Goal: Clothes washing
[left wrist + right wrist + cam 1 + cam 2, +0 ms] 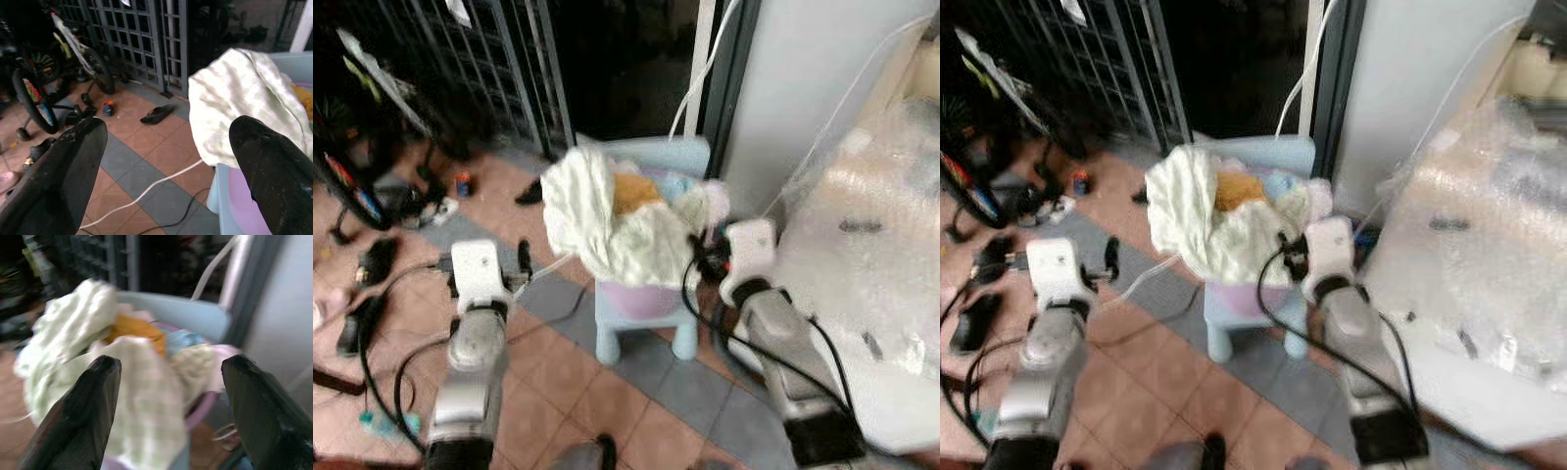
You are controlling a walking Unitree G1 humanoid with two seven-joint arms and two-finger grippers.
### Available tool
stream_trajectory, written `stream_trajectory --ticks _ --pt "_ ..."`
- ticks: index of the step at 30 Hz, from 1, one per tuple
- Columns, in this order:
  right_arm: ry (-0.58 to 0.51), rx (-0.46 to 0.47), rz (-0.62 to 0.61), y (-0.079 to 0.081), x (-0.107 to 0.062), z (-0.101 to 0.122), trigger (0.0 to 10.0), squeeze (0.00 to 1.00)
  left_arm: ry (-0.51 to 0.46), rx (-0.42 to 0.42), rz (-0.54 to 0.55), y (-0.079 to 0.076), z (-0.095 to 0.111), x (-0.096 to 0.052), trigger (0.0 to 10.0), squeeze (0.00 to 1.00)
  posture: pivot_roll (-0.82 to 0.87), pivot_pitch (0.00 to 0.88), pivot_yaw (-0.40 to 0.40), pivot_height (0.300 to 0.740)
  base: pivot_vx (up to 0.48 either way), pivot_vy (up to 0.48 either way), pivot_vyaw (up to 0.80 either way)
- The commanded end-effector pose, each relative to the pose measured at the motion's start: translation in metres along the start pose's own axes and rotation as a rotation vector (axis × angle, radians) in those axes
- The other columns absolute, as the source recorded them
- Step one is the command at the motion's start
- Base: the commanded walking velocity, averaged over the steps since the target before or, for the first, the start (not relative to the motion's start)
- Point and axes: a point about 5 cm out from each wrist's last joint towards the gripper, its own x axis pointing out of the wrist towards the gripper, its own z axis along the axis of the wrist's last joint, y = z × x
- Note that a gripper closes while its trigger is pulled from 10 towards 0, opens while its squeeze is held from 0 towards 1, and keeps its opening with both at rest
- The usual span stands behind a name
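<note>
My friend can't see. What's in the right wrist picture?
The open right gripper points at a heap of pale clothes, with something orange among them, piled in a purple basin on a light blue chair.

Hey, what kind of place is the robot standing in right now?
Probably a home's tiled porch or entry used for laundry: a metal gate, bicycles and loose shoes on the floor, and a basin of clothes on a small blue chair.

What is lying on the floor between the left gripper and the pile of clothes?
In the left wrist view, between the left gripper and the pile of clothes lies tiled floor crossed by a white cord.
</note>
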Motion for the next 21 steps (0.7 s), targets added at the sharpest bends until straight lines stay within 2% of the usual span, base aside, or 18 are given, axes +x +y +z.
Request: stream_trajectory --ticks 1,5,12,14,21 --pt "0.037 -0.002 0.026 0.003 0.0 -0.006 10.0 0.0 -0.01 0.005 -0.001 0.001 0.003 -0.001 10.0 0.0 -0.03 0.05 0.081 0.74 0.0 0.0 0.68" --pt "0.091 -0.008 0.066 0.008 0.001 -0.012 10.0 0.0 -0.01 0.008 -0.007 0.002 0.003 -0.001 10.0 0.0 -0.02 0.05 0.077 0.74 0.2 0.0 0.63" --pt "0.164 -0.043 0.105 0.012 0.008 -0.016 10.0 0.0 -0.013 0.02 -0.019 0.003 0.005 -0.001 10.0 0.0 -0.01 0.067 0.085 0.74 0.296 0.0 0.0" --pt "0.181 -0.064 0.086 0.01 0.013 -0.014 10.0 0.0 -0.01 0.023 -0.021 0.004 0.005 -0.001 10.0 0.0 -0.01 0.094 0.096 0.74 0.356 0.0 0.0" --pt "0.234 -0.106 0.05 0.006 0.018 -0.017 10.0 0.0 -0.001 0.022 -0.018 0.006 0.004 -0.005 10.0 0.0 0.0 0.091 0.087 0.74 0.411 0.0 0.0"
